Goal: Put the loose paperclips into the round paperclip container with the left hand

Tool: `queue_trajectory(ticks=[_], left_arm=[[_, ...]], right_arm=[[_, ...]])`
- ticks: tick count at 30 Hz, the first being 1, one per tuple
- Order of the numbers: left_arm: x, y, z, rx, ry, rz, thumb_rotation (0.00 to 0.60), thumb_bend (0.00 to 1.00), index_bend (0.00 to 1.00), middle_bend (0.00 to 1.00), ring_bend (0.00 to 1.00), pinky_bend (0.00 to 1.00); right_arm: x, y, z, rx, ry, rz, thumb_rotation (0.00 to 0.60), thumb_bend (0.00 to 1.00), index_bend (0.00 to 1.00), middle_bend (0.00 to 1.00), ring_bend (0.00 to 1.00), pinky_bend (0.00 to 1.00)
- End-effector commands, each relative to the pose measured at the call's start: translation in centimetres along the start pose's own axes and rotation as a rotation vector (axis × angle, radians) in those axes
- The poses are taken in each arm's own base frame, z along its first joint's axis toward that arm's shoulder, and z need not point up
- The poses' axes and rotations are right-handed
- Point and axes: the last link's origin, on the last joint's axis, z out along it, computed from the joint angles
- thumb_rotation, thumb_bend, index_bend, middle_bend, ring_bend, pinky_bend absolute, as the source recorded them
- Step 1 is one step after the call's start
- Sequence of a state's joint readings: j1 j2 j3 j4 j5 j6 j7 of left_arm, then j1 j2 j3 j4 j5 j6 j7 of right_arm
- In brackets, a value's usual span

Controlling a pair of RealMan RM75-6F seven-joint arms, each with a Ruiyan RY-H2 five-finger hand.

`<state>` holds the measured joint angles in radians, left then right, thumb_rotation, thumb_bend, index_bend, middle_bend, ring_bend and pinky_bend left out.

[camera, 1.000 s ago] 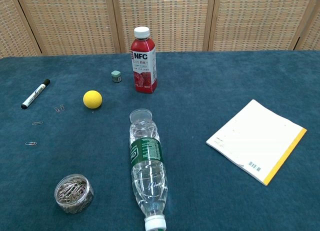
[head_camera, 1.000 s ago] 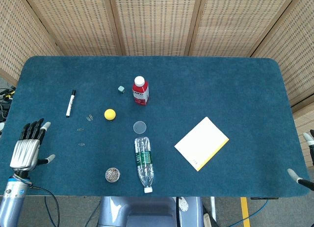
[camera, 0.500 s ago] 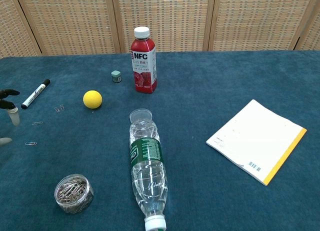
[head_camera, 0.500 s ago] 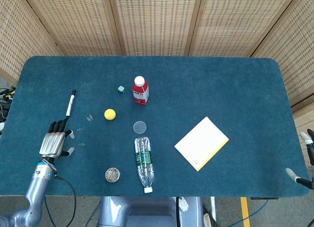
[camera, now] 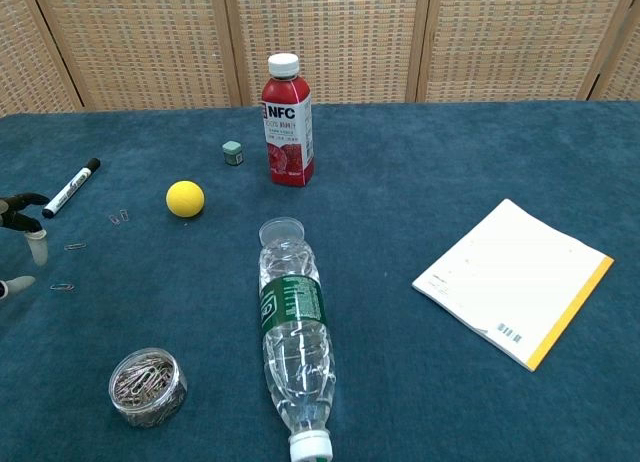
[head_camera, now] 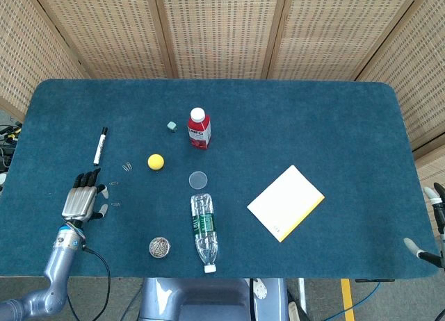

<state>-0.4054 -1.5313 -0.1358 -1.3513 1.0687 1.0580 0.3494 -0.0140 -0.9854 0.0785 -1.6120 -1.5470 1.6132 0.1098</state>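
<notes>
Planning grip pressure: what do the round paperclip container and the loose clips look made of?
Paperclip container: clear, glossy, probably hard plastic; the clips inside show through its wall. Loose paperclips: thin bent wire with a silvery look, likely metal, though too small to be sure.

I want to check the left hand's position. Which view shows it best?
The head view: the whole left hand shows there, fingers spread, beside the loose paperclips. The chest view catches only its fingertips at the left edge, near the marker.
</notes>
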Motion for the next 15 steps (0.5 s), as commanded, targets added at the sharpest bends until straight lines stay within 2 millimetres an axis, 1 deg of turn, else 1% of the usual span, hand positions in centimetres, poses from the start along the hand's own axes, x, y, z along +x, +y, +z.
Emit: queue_trajectory(ticks=[1,15], left_arm=[[-0.2,0.2,0.1,-0.003,-0.005,0.001,0.6,0.37,0.49,0.0,0.0,0.0],[-1.4,1.1,0.6,-0.016,-0.025,0.01,0.6,0.38,0.5,0.0,0.0,0.0]], right_arm=[[0.0,0.0,0.0,0.001,-0.001,-0.001,0.6,0.0,0.0,0.0,0.0,0.0],[-0.1,0.0,0.1,0.001,-0.008,0.004,0.6,0.0,0.0,0.0,0.0,0.0]])
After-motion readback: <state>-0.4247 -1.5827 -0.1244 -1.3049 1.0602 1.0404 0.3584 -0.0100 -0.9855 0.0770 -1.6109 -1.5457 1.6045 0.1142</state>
